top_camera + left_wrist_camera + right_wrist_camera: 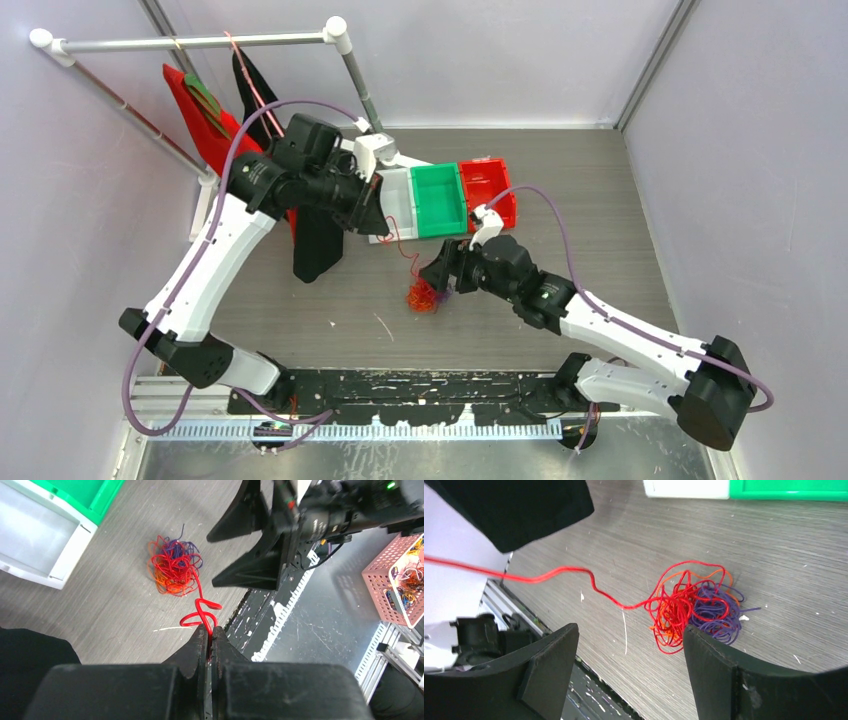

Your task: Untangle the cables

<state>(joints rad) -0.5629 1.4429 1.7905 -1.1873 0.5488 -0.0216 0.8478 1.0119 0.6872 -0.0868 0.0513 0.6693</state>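
Starting at the left tool (210, 630): clamped tight on one red strand (200, 611), jaws right together around it, sitting at roughly 11 o'clock from the tangle in the top view. Next, the right tool (629, 632): spread wide with nothing between the fingers, hanging just above the cables (691, 607) at about 1 o'clock from them.

Cables bunched in one small ball on the counter (600, 200), red, orange and purple all knotted together, with just that one red strand trailing out to the left tool. Further out at 12 to 1 o'clock, a white bin (398, 205), green bin (438, 200) and red bin (485, 182) in a row. Black garment (318, 250) off at 10 o'clock.

Biggest worry from here, probably: dragging the whole ball across the counter instead of teasing the strand loose, with no hold on the ball from the right side yet. Second one: closing the right tool on all three colours at once and cinching the knot tighter. Also possible: thin strand slipping out of the pinch under a hard tug, or snagging on the garment.
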